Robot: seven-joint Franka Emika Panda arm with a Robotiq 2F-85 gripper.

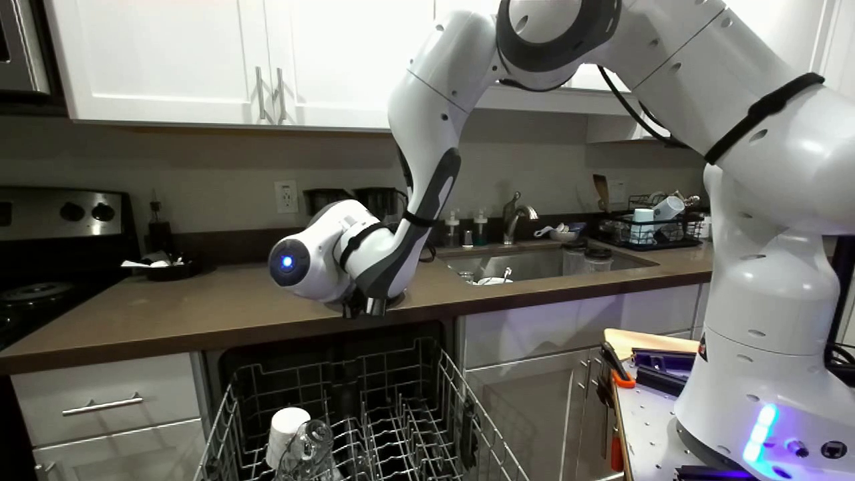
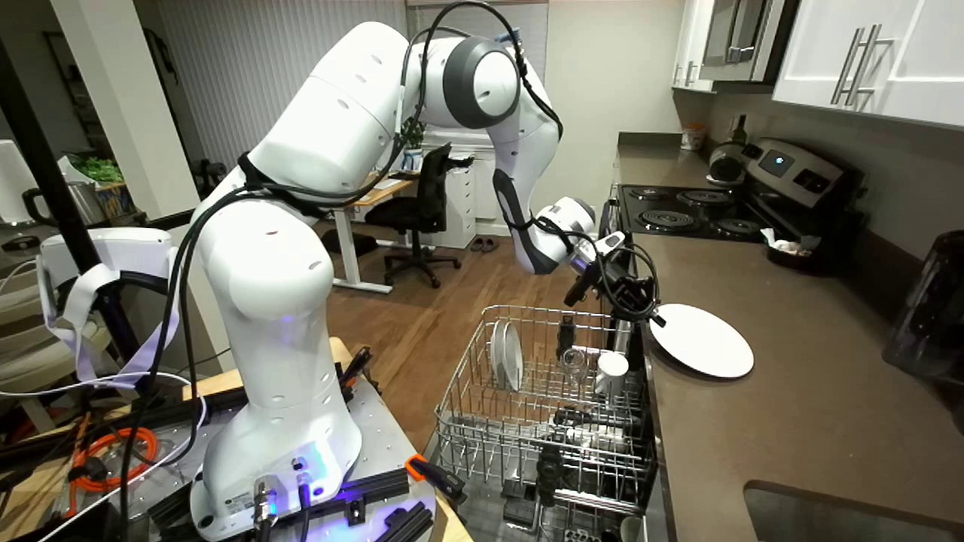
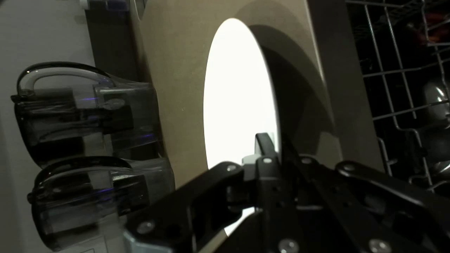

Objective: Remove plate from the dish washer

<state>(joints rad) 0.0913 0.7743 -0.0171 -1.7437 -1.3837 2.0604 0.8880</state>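
The white plate (image 2: pixel 704 342) is over the brown counter, tilted, its shadow falling beside it. My gripper (image 2: pixel 657 318) is shut on the near rim. In the wrist view the fingers pinch the edge of the plate (image 3: pixel 235 95), one on its bright face and one on the shaded side. Whether the far rim touches the counter I cannot tell. In an exterior view the arm's wrist hides the plate and most of the gripper. Below the counter edge, the dish washer (image 1: pixel 287 351) stands open with its wire rack (image 2: pixel 482 452) pulled out.
Two more plates (image 2: pixel 512 357) stand upright in the rack, with a white mug (image 1: pixel 286 427) and a drinking glass (image 1: pixel 308 444). Dark clear pitchers (image 3: pixel 88 112) stand by the wall behind the plate. A small black dish (image 2: pixel 794 260) lies farther along, near the stove (image 2: pixel 681 207).
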